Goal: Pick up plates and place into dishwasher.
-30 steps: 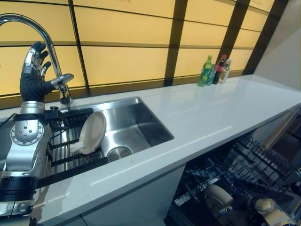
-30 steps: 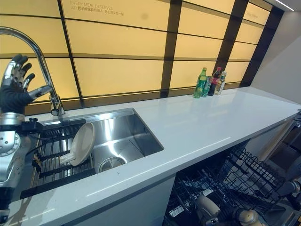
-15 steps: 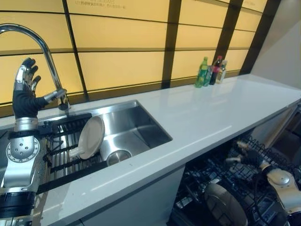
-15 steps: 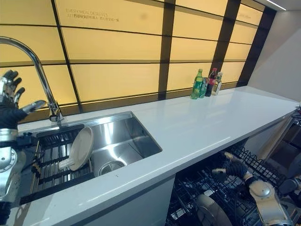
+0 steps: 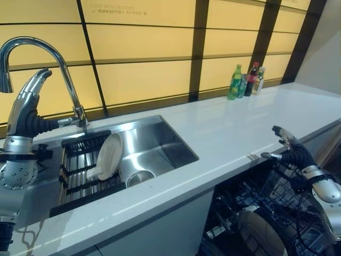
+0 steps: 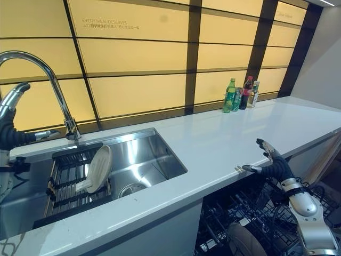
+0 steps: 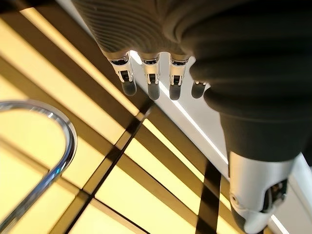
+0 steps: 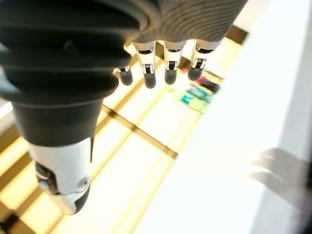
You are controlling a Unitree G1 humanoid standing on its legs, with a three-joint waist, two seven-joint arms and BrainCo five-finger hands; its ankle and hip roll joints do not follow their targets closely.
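White kitchen counter (image 5: 240, 128) runs beneath amber wall panels, with a steel sink (image 5: 154, 144) set into it as the landmark. At the sink's left side, a cream plate (image 5: 109, 156) leans on edge in a black drying rack (image 5: 80, 170). Beyond that rack rises a curved faucet (image 5: 48, 58). The left hand (image 5: 29, 106) is raised beside the faucet, fingers straight, empty. Well to the sink's right, the right hand (image 6: 269, 162) hovers, fingers relaxed and empty, above the open dishwasher rack (image 5: 277, 213), where a round dish (image 5: 261, 234) seems already loaded. Judged step: between plates; next, reach for the racked plate.
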